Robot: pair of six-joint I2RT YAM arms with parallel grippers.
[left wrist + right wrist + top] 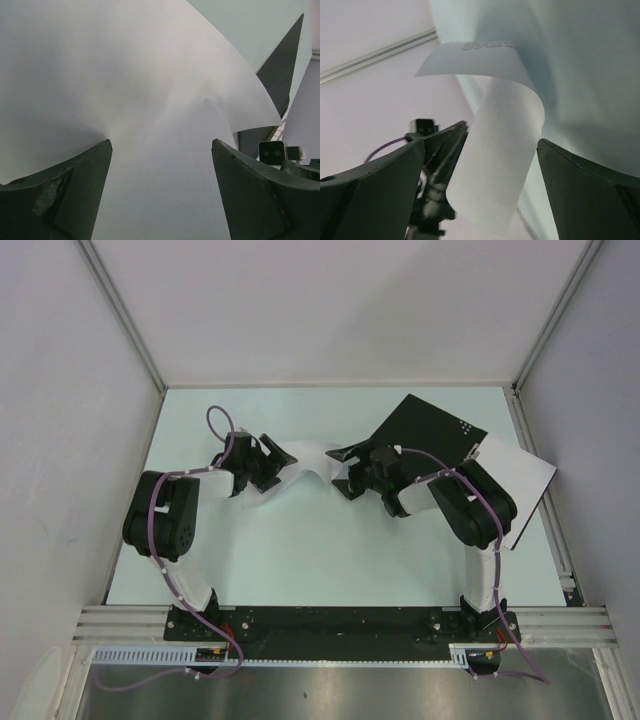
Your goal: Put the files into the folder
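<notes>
The sheet in hand (305, 462) is bowed and curled above the middle of the tabletop (330, 570), a little toward its far edge, strung between my two grippers. The folder (430, 425) lies open, black inside up, toward the far right corner. Another white sheet (525, 475) lies at its right side, reaching toward the right edge.

My left gripper (268, 465) and my right gripper (348, 478) both stand wide. The paper runs between the fingers of each, and I see no pinch on it. Whether it rests on a finger, I cannot tell.

To do this step well, I judge one gripper should close on an edge first. Paper this thin buckles if my grippers crowd each other. Then the leading edge should go in low over the black panel and slide flat, square with the sheet beside it.

Both arms reach forward and bend inward, wrists facing each other. My right forearm crosses the folder's near side.
</notes>
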